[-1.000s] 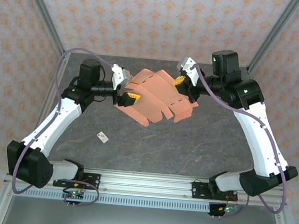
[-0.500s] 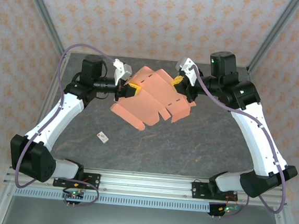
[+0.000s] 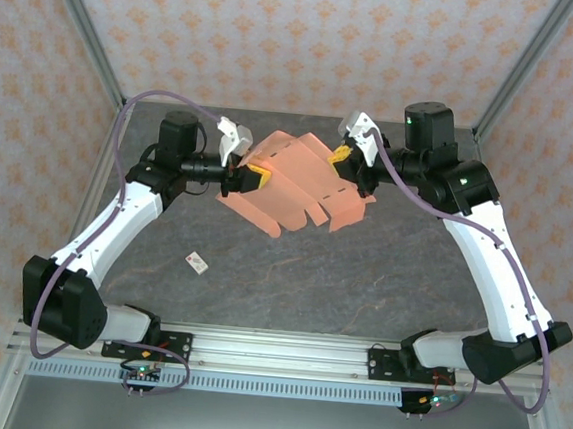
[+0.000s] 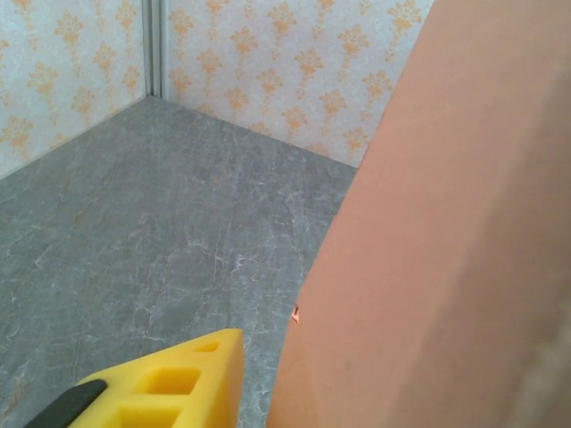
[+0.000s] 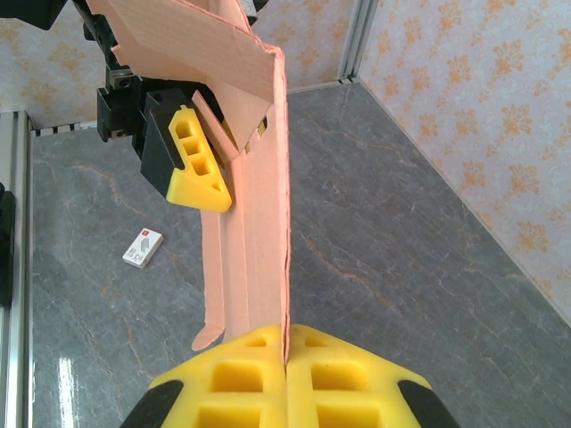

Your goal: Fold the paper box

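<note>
Pinching paper box [image 3: 304,186]: right gripper [image 5: 285,352]; left gripper [image 3: 255,178] still closing — left's far finger hidden.

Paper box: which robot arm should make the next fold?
Probably the left. The right gripper is shut on the edge of the paper box, holding it up like an anchor. The left gripper sits by the already bent flap, ready to push it.

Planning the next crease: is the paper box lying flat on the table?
No, the right gripper pinches the paper box edge-up above the table.
</note>
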Available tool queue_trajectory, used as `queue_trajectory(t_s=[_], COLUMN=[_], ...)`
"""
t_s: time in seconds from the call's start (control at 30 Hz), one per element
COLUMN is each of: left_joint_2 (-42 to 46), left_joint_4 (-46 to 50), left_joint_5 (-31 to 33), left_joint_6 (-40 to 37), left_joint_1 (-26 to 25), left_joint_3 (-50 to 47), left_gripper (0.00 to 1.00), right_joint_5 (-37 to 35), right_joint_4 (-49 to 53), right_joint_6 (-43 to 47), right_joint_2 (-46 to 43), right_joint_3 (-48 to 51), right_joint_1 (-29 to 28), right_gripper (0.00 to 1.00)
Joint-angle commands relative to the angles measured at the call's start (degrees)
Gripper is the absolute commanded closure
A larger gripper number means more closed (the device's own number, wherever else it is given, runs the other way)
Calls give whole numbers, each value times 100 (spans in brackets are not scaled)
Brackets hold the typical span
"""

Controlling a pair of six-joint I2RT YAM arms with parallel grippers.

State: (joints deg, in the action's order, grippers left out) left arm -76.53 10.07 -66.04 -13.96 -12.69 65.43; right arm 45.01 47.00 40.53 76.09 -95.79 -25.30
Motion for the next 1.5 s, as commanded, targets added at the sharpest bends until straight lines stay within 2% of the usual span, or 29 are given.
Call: queue_trajectory(t_s=[0.0,0.17,0.3,0.47,0.7,1.07,1.47], left_joint_2=[-22,51,-23,-96,13,-87,-100], left_joint_4=[57,-193,-666,-1311,-1072,-1310,-1190], left_joint_5=[-286,-209,3,314,396,869,1093], left_joint_6=[-99,202,1087,2346,2323,3503,3687], left_joint_1=[34,82,87,91,77,82,9], left_joint_3=[137,-1,21,22,70,199,153], left_gripper=[74,80,89,93,100,100,100], right_joint_5=[88,2,109,199,-239,-898,-1690], right_joint_4=[-271,-332,-514,-893,-1059,-731,-834], right_joint_6=[-72,-80,-55,-154,-290,377,306], right_joint_2=[-188,-227,-290,-341,-152,-80,239], right_joint_3=[-56,-11,129,400,312,647,772], right_joint_1=[19,24,17,9,-80,-888,-1205], right_gripper=[100,100,100,100,100,100,100])
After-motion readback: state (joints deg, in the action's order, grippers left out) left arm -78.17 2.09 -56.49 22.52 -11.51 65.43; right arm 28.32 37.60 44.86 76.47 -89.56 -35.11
